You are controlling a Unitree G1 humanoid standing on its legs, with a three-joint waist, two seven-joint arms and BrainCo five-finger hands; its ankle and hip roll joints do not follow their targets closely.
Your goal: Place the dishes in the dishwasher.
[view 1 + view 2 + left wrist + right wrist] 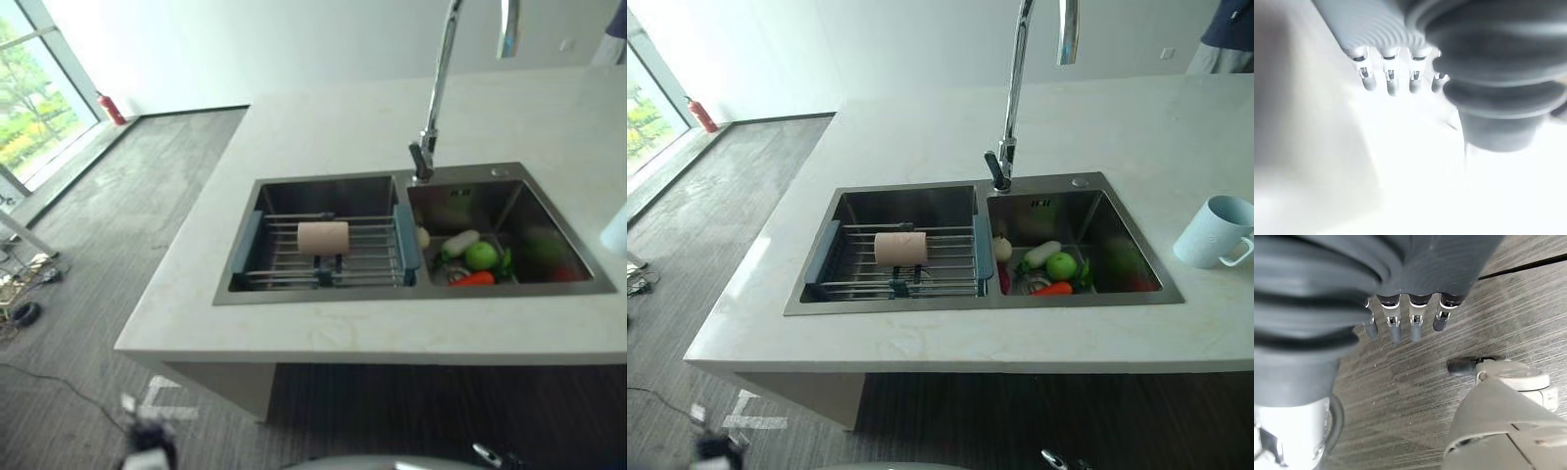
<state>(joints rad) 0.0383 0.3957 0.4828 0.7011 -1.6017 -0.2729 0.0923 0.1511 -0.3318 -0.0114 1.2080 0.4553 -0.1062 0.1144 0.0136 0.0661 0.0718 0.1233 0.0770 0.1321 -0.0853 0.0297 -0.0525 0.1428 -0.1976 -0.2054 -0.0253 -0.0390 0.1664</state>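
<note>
Objects are lying in a double stainless-steel sink (pixel 921 304) sunk into a pale stone-look countertop (pixel 921 137). In the left basin, a beige cylindrical cup (pixel 900 249) is lying on its side across a wire drying rack with blue-grey end pieces (pixel 836 257); a small dark object under it, between the wires, is too indistinct to name. In the right basin, a pile of smooth plastic-looking food is sitting against the divider: a green round apple (pixel 1061 265), an orange carrot-shaped piece (pixel 1053 289), a white elongated vegetable (pixel 1041 254) and a pale round item (pixel 1002 250) partly hidden by the rack's end piece. What is lying beneath the pile is hard to make out. A tall chrome gooseneck tap (pixel 1011 98) is rising from the divider, its arch cut off by the frame's upper edge. A light blue glossy mug with a handle (pixel 1213 232) is standing upright on the countertop, beside the right basin. Far off on the grey striped carpet floor (pixel 715 225), a red fire extinguisher (pixel 701 115) is standing by the wall.

The left hand (pixel 1391 81) is showing in its wrist view against a washed-out white surface, its fingers hanging straight and apart, holding nothing. The right hand (pixel 1405 323) is hanging over the carpet in its wrist view, fingers likewise straight and spread, grasping nothing.
</note>
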